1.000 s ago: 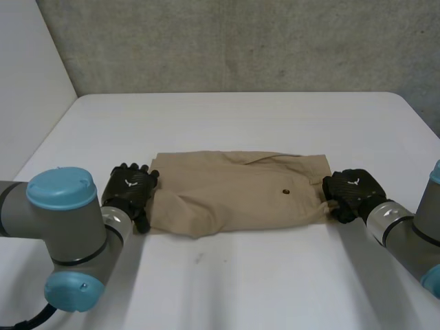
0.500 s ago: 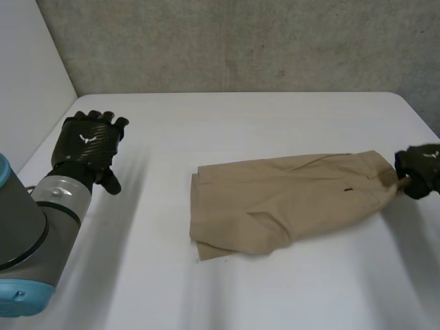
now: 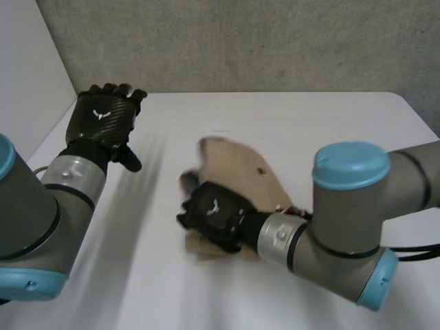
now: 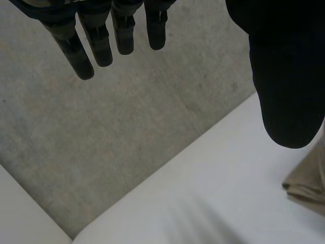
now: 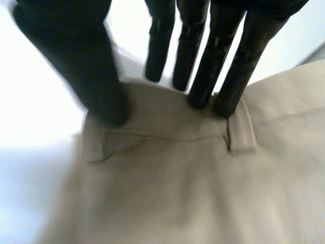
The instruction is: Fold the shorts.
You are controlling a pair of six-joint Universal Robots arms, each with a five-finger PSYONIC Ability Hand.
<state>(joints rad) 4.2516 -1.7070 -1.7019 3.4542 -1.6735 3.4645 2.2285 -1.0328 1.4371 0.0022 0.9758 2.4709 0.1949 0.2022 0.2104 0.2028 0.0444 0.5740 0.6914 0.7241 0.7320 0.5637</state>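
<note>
Right hand (image 3: 213, 218) pinches the tan cloth shorts (image 3: 237, 163) at its fingertips — bulk lying behind its wrist; left hand (image 3: 103, 124) splayed, farther off

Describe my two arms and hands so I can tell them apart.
Both arms, left arm and right arm, are thick grey tubes with round joints capped in light blue. A silver cuff joins each to a black hand; the left hand and right hand each carry a small white emblem on the back. They look alike.
</note>
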